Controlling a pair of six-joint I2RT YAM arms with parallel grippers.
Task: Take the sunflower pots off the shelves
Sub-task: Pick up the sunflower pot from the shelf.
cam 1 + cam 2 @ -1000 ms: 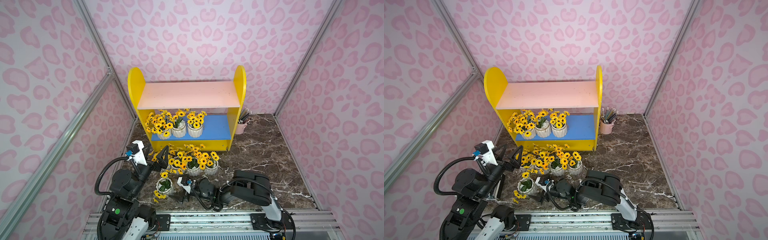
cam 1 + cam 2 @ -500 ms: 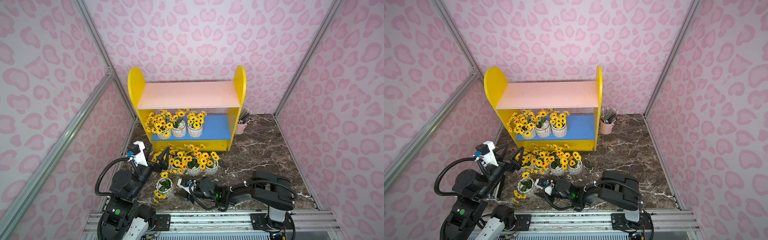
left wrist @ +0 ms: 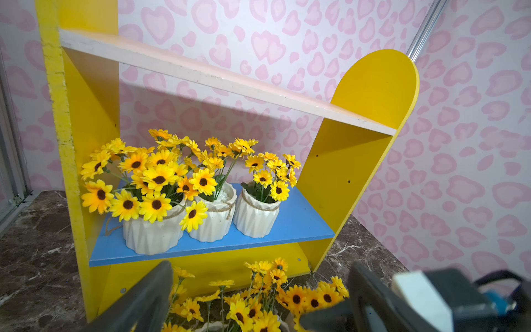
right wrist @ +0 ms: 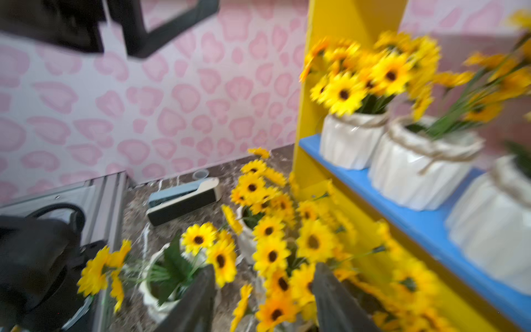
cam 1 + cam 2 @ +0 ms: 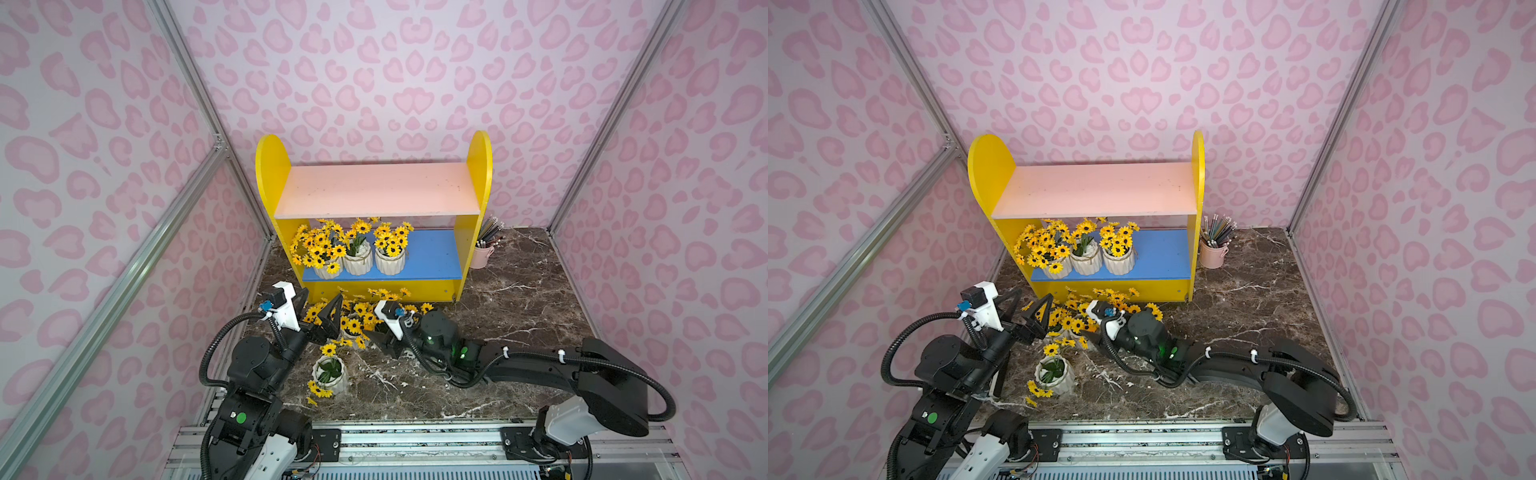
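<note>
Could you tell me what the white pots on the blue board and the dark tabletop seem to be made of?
White ribbed pots: likely glazed ceramic; crisp folded ribs, soft sheen. Dark brown tabletop: marble look, white veins, smooth; real stone or printed surface, I cannot tell.

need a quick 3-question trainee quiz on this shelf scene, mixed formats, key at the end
1. How many flower pots stand on the blue board?
2. True or false: the pink board holds a pot.
3. Where is the cup of pencils? A) on the pink board B) on the tabletop, beside the shelf unit C) on the blue board

Key: 1) three 2) false 3) B
</note>
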